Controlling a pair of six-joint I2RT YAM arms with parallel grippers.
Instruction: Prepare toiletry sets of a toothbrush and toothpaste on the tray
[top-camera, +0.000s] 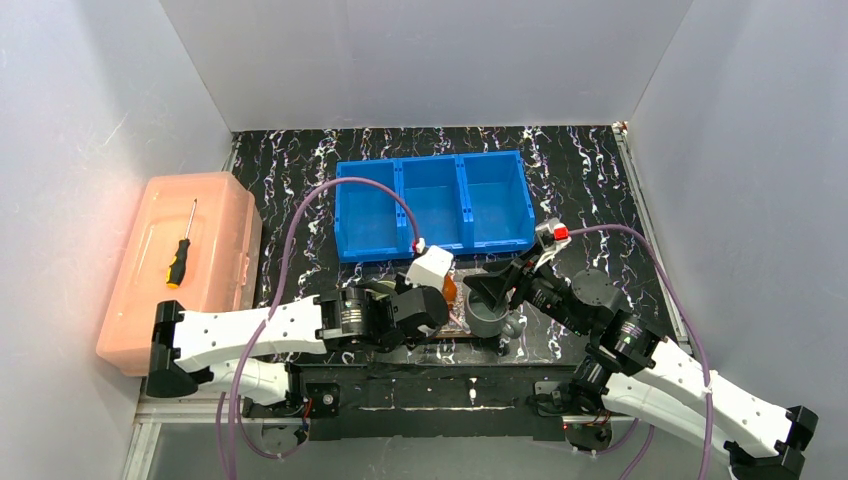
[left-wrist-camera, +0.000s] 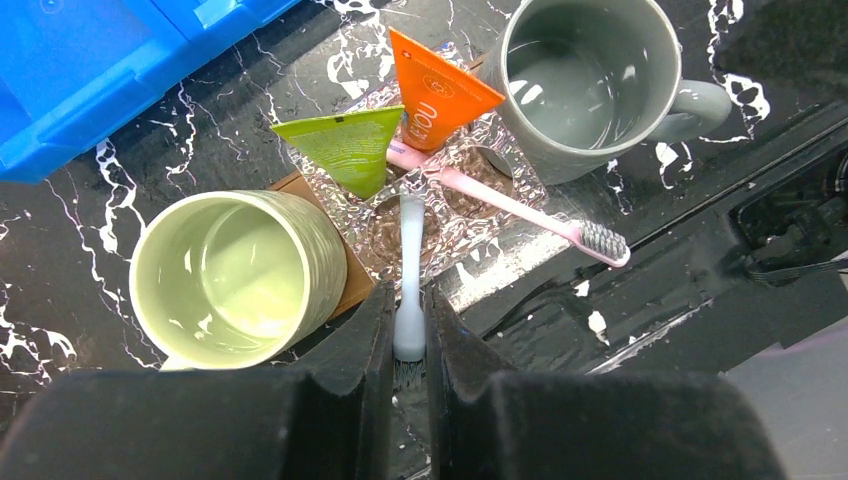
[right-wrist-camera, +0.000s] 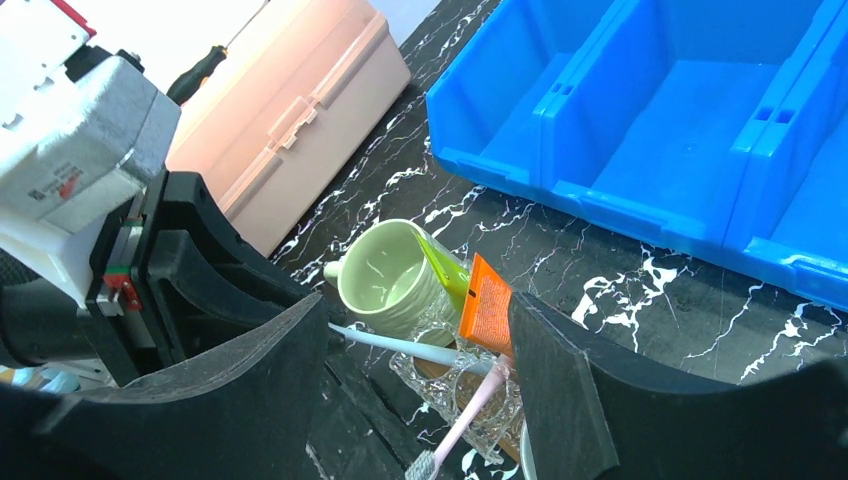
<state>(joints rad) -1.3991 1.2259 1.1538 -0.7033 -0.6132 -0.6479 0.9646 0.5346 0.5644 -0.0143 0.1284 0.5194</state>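
One thin white toothbrush (left-wrist-camera: 410, 250) is pinched in the closed left gripper (left-wrist-camera: 408, 305) over a clear plastic holder (left-wrist-camera: 480, 215), while the right gripper (right-wrist-camera: 420, 315) is held open, empty.

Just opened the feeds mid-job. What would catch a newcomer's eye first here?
The left end effector is shut on a white toothbrush, whose far end reaches a clear holder between a green mug and a grey mug. In that holder an orange tube and a lime-green tube stand side by side, with a pink toothbrush lying across. Beyond them sits a big blue bin.
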